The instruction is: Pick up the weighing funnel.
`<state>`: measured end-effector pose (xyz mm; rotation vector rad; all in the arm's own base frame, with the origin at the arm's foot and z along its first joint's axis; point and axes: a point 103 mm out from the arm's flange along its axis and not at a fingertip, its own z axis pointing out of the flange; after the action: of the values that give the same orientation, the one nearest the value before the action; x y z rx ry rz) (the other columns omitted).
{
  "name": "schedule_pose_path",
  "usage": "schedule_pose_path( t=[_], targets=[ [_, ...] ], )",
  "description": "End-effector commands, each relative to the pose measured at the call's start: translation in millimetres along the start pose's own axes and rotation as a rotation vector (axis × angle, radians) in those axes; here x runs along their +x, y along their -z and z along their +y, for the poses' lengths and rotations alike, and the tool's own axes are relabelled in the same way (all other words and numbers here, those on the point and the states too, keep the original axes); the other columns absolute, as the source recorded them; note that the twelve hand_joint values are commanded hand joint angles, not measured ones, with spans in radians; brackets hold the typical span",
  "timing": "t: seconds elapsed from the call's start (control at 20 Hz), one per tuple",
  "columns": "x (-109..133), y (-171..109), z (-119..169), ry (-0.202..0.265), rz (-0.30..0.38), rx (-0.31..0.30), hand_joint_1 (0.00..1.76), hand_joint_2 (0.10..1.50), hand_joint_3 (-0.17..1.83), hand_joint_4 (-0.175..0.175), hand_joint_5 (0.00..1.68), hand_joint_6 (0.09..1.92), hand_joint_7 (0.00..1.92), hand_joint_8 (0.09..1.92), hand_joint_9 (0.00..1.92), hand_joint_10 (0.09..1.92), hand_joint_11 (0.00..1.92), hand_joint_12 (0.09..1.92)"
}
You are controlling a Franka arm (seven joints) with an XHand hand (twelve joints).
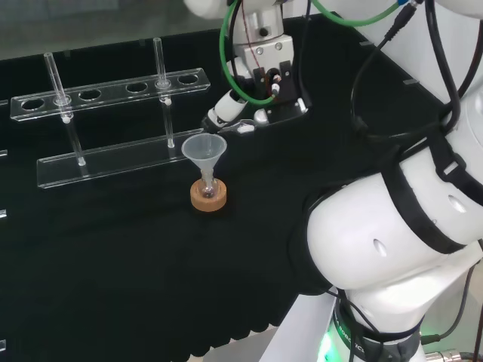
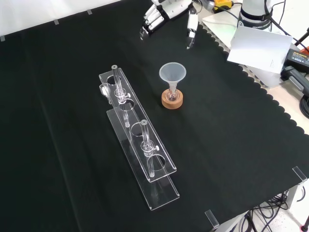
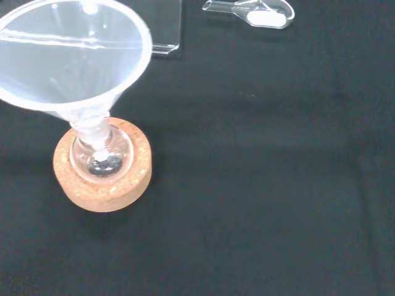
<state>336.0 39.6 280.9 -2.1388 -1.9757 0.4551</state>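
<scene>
Here, the hand (image 2: 164,12) is seen at the top edge of the front view, at about 12 o'clock from the funnel (image 2: 172,75). Its fingers (image 2: 148,24) are hung down, relaxed and spread, and nothing is grasped. The funnel is stood mouth up, its stem set in a small flask (image 3: 102,157) on a cork ring (image 2: 172,100). In the front view the weighing funnel (image 2: 104,89) is laid on the black cloth (image 2: 231,145) at about 9 o'clock from the funnel. It is just beside the far end of the clear tube rack (image 2: 145,150) and well apart from the hand. In the wrist view a white patch is seen on its scoop. Two glass tubes (image 2: 117,79) are held in the rack.
</scene>
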Motion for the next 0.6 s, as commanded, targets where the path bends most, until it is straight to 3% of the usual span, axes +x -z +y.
schedule_pose_path(
  t=[0.05, 0.4, 0.6],
  targets=[
    [-19, 6, 7, -0.005, 0.021, 0.022, 0.54, 0.72, 0.13, -0.064, 0.25, 0.09, 0.10, 0.72, 0.38, 0.73, 0.34, 1.42],
    [-43, 8, 53, -0.003, 0.015, 0.020, 0.55, 0.72, 0.14, -0.064, 0.26, 0.09, 0.14, 0.73, 0.42, 0.72, 0.36, 1.41],
    [-54, 8, 95, 0.011, 0.008, -0.027, 0.63, 0.74, 0.17, -0.063, 0.34, 0.09, 0.27, 0.72, 0.54, 0.66, 0.43, 1.36]
  ],
)
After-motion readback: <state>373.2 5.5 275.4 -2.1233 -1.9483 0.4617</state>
